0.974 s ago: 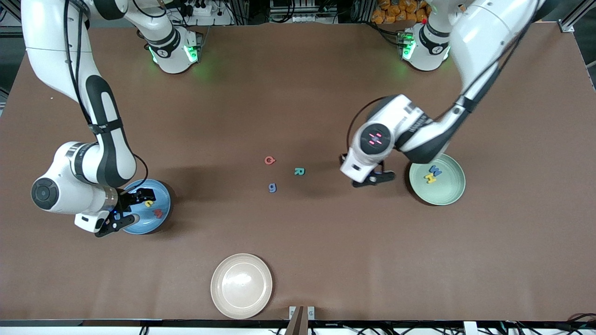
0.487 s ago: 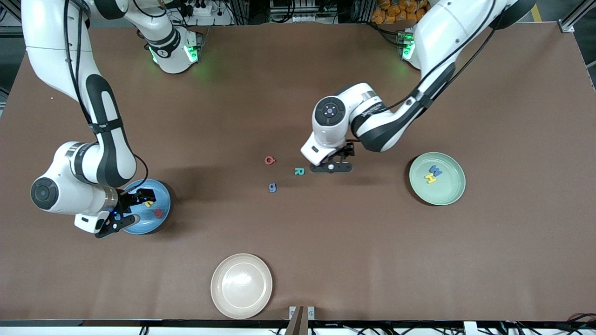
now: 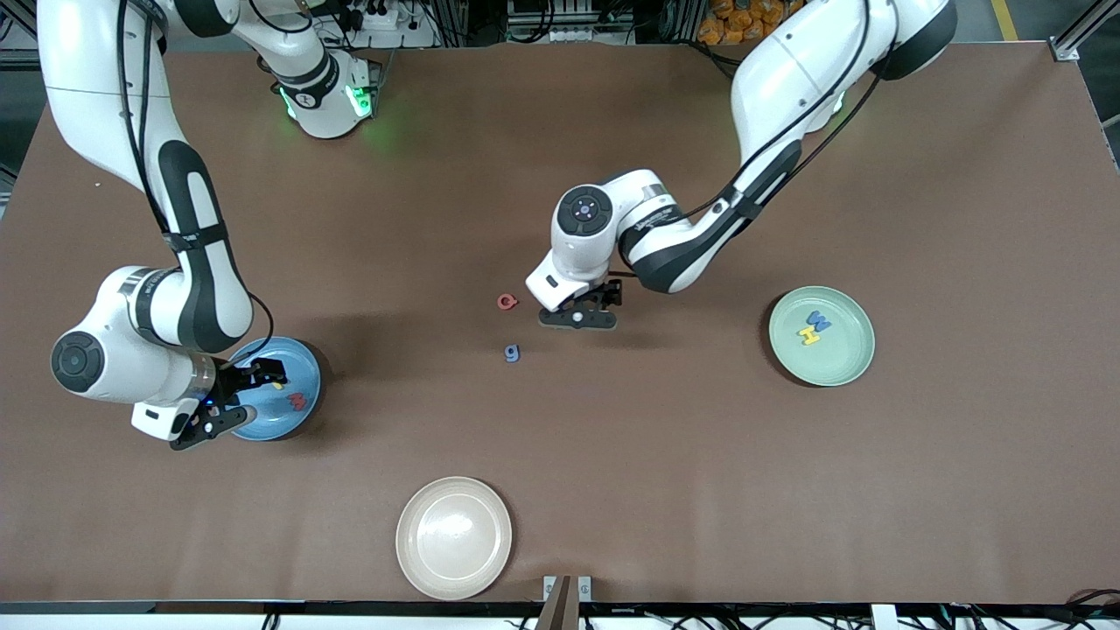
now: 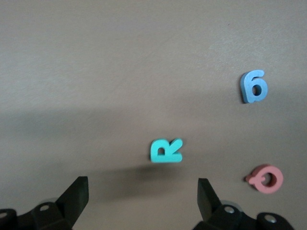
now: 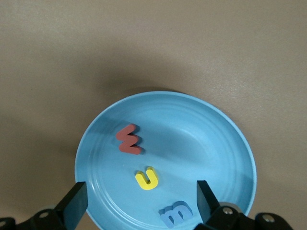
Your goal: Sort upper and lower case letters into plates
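My left gripper (image 3: 577,317) is open over the table's middle and covers the teal R in the front view. In the left wrist view, the teal R (image 4: 166,151) lies flat just ahead of the open gripper (image 4: 142,201). A blue g (image 3: 512,353) (image 4: 252,86) and a red letter (image 3: 507,302) (image 4: 265,178) lie close by. The mint plate (image 3: 840,359) holds a blue W (image 3: 819,319) and a yellow H (image 3: 811,334). My right gripper (image 3: 232,398) (image 5: 139,201) is open and empty over the blue plate (image 3: 302,367) (image 5: 192,139). That plate holds a red w (image 5: 129,139), a yellow u (image 5: 147,178) and a blue m (image 5: 176,213).
A beige plate (image 3: 453,537) sits near the table's front edge, nearer to the front camera than the loose letters. The blue plate is toward the right arm's end, the mint plate toward the left arm's end.
My left arm has swung from beside the mint plate to the table's middle and now hangs over the teal R. My right gripper has shifted slightly over the blue plate.
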You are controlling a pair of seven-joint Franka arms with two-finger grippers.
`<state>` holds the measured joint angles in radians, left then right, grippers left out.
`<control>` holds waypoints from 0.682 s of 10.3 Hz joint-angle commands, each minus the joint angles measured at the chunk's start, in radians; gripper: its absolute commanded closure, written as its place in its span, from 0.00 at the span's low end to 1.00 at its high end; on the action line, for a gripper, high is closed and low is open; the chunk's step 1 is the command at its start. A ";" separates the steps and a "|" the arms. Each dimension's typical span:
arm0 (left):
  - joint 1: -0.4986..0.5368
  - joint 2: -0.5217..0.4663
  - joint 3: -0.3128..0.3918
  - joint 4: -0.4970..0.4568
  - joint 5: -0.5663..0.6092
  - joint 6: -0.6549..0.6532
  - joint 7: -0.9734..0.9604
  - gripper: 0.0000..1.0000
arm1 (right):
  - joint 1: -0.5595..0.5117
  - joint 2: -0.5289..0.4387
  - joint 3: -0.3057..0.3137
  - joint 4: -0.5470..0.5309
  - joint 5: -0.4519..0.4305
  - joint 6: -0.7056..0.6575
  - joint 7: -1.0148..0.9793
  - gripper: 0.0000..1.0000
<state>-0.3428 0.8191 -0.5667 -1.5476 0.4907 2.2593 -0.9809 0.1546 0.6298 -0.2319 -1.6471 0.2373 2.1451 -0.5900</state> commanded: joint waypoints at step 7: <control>-0.067 0.081 0.074 0.037 0.031 0.108 0.051 0.03 | -0.024 -0.004 0.008 -0.013 -0.009 0.018 -0.024 0.00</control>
<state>-0.3910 0.8870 -0.5035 -1.5367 0.4912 2.3603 -0.9390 0.1449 0.6343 -0.2337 -1.6488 0.2362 2.1534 -0.5983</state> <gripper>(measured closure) 0.013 0.000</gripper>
